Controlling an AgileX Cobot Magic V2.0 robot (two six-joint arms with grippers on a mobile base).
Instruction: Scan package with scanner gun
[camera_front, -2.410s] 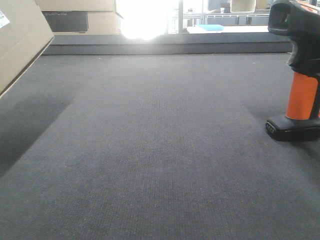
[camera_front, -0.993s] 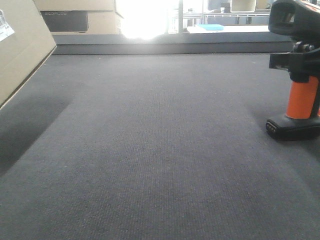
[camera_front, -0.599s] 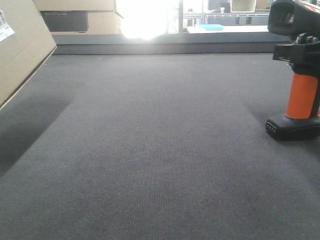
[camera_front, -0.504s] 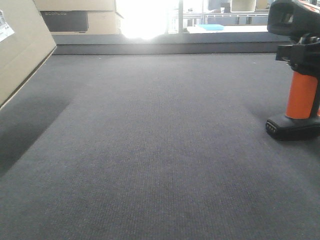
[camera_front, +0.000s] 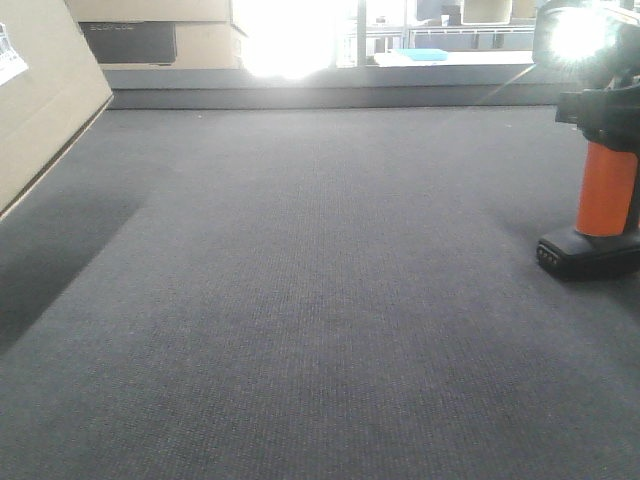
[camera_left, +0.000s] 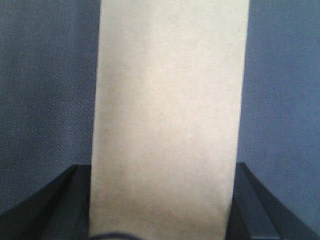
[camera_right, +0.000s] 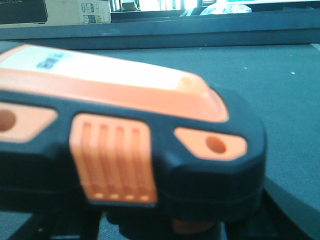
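Two holds: left pincer (camera_left: 160, 170) clamps the package (camera_left: 170, 95), right pincer (camera_front: 612, 108) clamps the lit scanner gun (camera_front: 606, 190).

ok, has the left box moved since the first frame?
Yes. The box has shifted down and slightly right: its corner now sits lower against the dark ledge behind, and more of its label shows.

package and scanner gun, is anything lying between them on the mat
Nothing. In the front-facing view only dark carpet stretches between the package at the left and the scanner gun at the right.
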